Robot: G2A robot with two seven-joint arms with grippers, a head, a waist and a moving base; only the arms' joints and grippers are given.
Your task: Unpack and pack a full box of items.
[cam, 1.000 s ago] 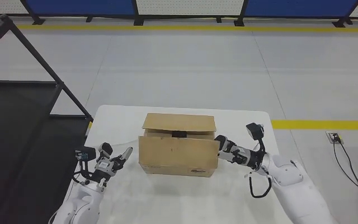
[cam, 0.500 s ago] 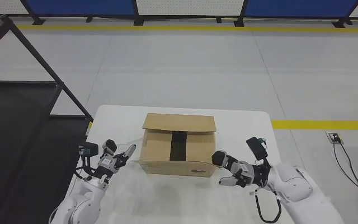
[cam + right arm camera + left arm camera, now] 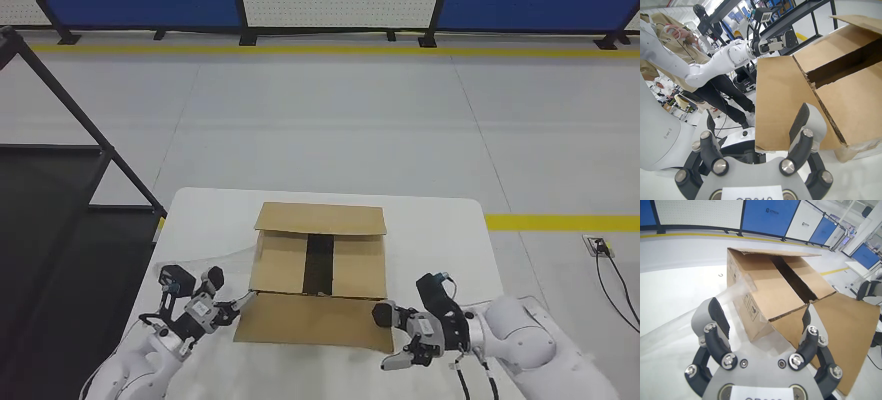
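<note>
On the white table (image 3: pixel 200 215), the left pincer (image 3: pixel 761 308) is positioned at the left corner of the near outer flap (image 3: pixel 310 320), with its fingers spread and gripping nothing. A clear tape strip (image 3: pixel 734 291) runs from the left side wall of the cardboard box (image 3: pixel 751 313) toward this pincer. The box stands at the centre of the table. Its far outer flap (image 3: pixel 320 217) leans inward over the inner flaps, partly raised, and its near outer flap is folded down toward the robot, lying roughly level. The two inner flaps (image 3: pixel 360 265) lie shut, with a dark gap (image 3: pixel 319 265) between them. The contents cannot be made out through that gap. At the right corner of the near outer flap, the right pincer (image 3: pixel 757 111) is released, its fingers set wide on either side of the flap corner without clamping it. Assessment: the task is at an early stage. The seal appears broken and both outer flaps are open. Opening the inner flaps, removing every item, and repacking the box are not yet done.
</note>
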